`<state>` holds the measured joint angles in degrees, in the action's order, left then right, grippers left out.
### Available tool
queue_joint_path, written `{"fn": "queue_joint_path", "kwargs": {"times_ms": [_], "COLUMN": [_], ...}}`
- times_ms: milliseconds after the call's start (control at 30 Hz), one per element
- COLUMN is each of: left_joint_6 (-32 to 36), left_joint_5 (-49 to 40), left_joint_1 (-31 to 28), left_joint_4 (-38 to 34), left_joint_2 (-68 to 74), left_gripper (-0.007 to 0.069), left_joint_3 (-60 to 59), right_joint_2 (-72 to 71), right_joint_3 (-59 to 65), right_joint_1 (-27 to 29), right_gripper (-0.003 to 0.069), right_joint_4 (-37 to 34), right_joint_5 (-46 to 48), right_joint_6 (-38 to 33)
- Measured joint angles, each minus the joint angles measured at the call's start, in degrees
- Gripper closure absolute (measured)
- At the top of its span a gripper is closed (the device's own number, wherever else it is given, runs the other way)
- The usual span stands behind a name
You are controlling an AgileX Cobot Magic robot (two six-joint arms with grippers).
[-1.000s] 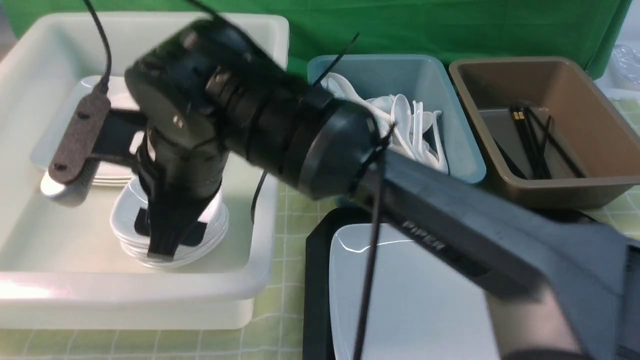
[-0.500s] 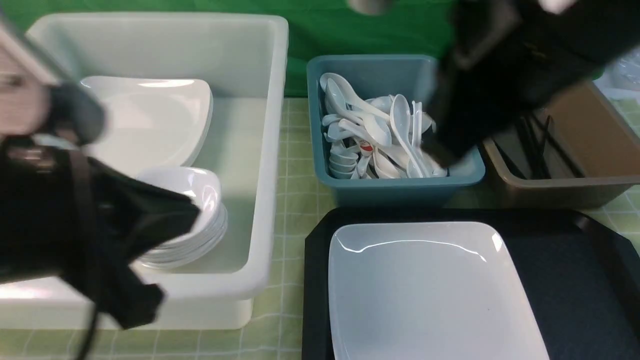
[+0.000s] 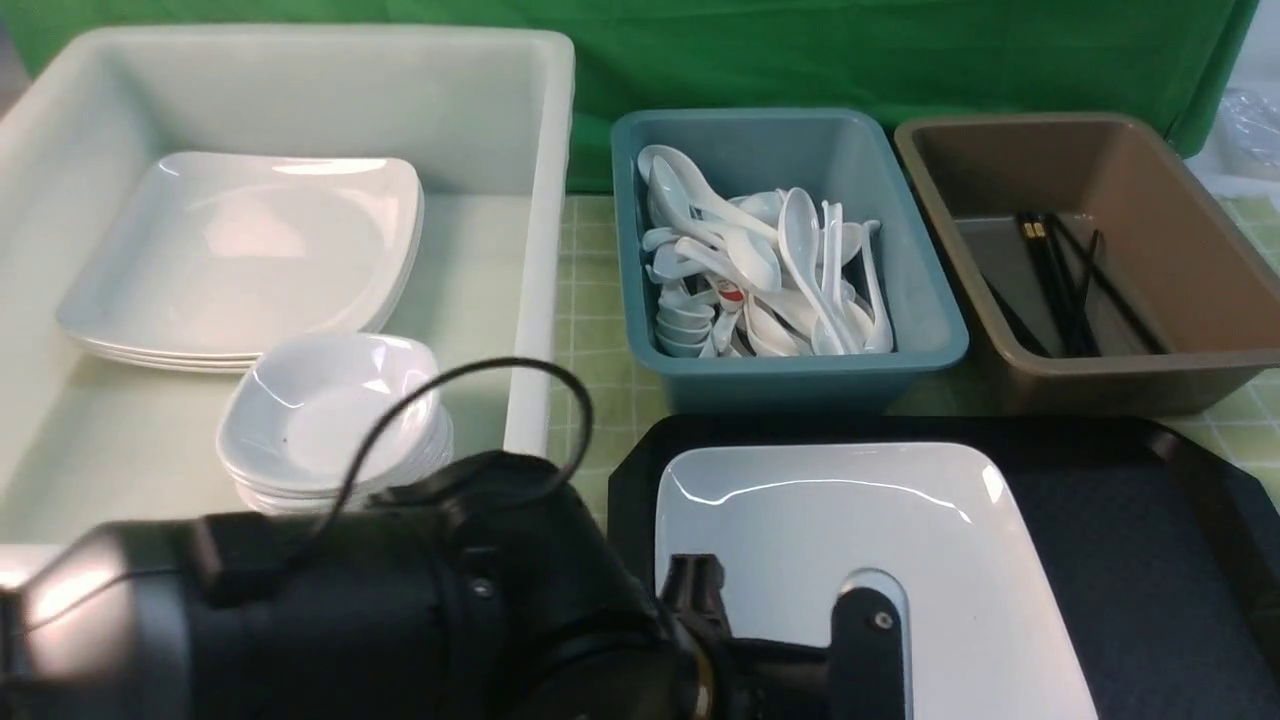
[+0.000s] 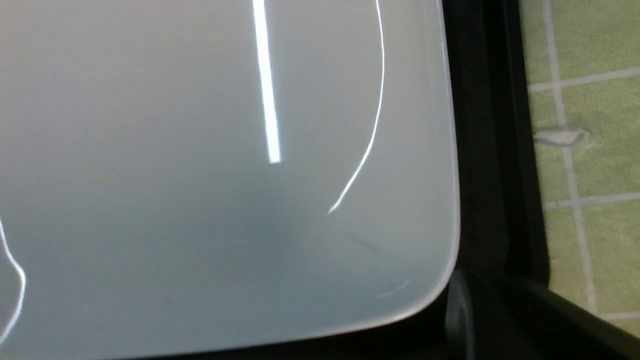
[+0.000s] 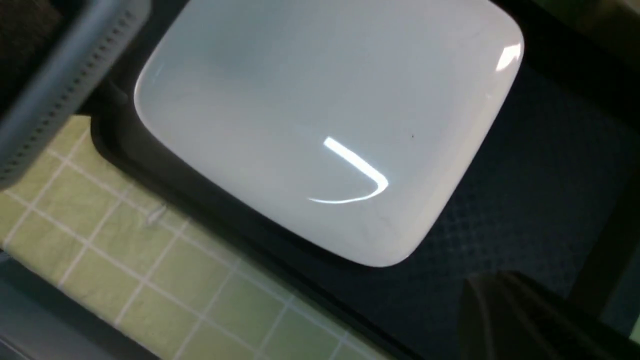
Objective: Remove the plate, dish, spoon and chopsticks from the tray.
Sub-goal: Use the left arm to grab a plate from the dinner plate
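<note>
The large white plate (image 3: 850,520) lies on the black tray (image 3: 1120,540). It also shows in the left wrist view (image 4: 225,175) and the right wrist view (image 5: 320,115). My left gripper (image 3: 785,625) hangs low over the plate's near left part with its jaws almost shut and empty. One finger (image 4: 457,310) sits beside the plate's corner, over the tray rim (image 4: 490,150). My right arm is out of the front view. Its wrist view shows one dark finger (image 5: 500,310) above the bare tray (image 5: 540,165). No spoon, chopsticks or small dish shows on the tray.
A big white tub (image 3: 540,250) at the left holds stacked plates (image 3: 240,250) and small deep dishes (image 3: 330,420). A teal tub (image 3: 800,380) holds several white spoons (image 3: 760,270). A brown tub (image 3: 1120,385) holds black chopsticks (image 3: 1060,280). A green checked cloth (image 3: 590,350) covers the table.
My left arm has swung from the dishes in the white tub down to the plate's near left. My right arm has left the front view from above the teal and brown tubs.
</note>
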<state>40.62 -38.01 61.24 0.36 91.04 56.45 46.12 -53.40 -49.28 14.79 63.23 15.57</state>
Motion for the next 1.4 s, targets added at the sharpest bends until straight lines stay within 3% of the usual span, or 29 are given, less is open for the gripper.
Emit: {"fn": "queue_joint_path", "kwargs": {"times_ms": [67,267,433,633,967,1100,1267,1400], "left_joint_6": [2.8,9.3,10.0,10.1,7.8,5.6,5.8,4.5], "left_joint_5": [0.6,1.6,3.6,7.3,8.0,7.5,6.8,2.7], "left_joint_1": [0.0,0.0,0.0,0.0,0.0,0.3,0.5,1.3], "left_joint_4": [0.0,-0.4,1.1,6.1,7.3,7.7,6.4,3.8], "left_joint_2": [0.9,5.5,8.7,11.4,12.5,12.5,11.5,6.9], "left_gripper": [0.051,0.0255,0.0186,0.0223,0.0272,0.0377,0.0407,0.0484], "left_joint_3": [0.2,0.4,0.4,0.4,0.9,0.9,1.1,1.6], "right_joint_2": [-1.4,-6.7,-7.3,-7.3,-7.3,-7.3,-7.3,-7.3], "right_joint_3": [1.5,6.2,6.3,6.3,6.3,6.3,6.3,5.6], "right_joint_1": [0.0,0.0,0.0,0.0,0.0,0.0,0.0,0.0], "right_gripper": [0.0622,0.0616,0.0608,0.0601,0.0589,0.0587,0.0583,0.058], "right_joint_4": [0.0,-0.1,-0.1,-1.1,-2.3,-2.3,-2.3,-2.3], "right_joint_5": [-0.7,-4.5,-4.7,-4.8,-4.9,-5.2,-7.0,-7.1], "right_joint_6": [0.3,2.0,2.7,2.8,2.8,2.8,2.8,2.8]}}
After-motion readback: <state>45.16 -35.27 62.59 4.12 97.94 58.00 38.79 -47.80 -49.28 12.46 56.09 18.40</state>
